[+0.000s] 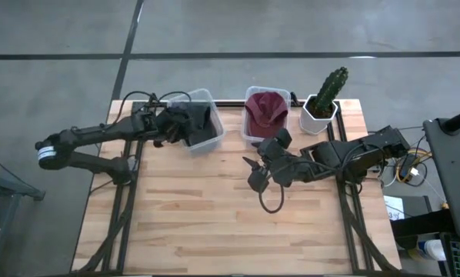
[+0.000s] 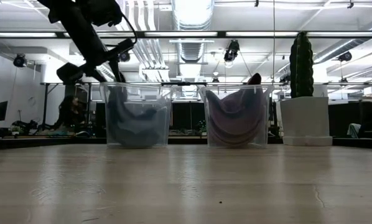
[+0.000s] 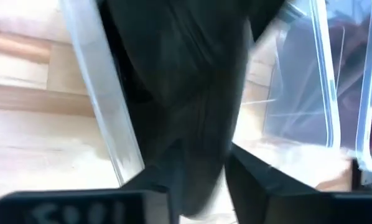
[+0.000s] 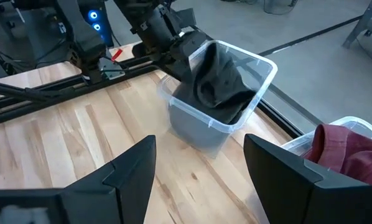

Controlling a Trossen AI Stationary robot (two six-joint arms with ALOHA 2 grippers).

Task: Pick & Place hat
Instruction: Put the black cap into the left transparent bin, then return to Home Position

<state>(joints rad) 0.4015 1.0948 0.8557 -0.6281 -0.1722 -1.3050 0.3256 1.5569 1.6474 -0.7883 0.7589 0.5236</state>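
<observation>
Left gripper (image 1: 176,123) opening to release the dark grey fabric hat (image 4: 218,81), draped over the clear plastic bin (image 1: 211,141) at ten o'clock. Right gripper (image 1: 259,171) spread apart mid-table; maroon hat's bin (image 1: 249,137) and potted cactus (image 1: 328,94) at one o'clock.

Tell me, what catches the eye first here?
Two clear bins at the table's far edge: the left bin holds a dark hat, the other a red hat. The left gripper is at the left bin, opening to release the dark hat. A potted cactus stands at the far right corner, and the right gripper hovers open mid-table.
</observation>
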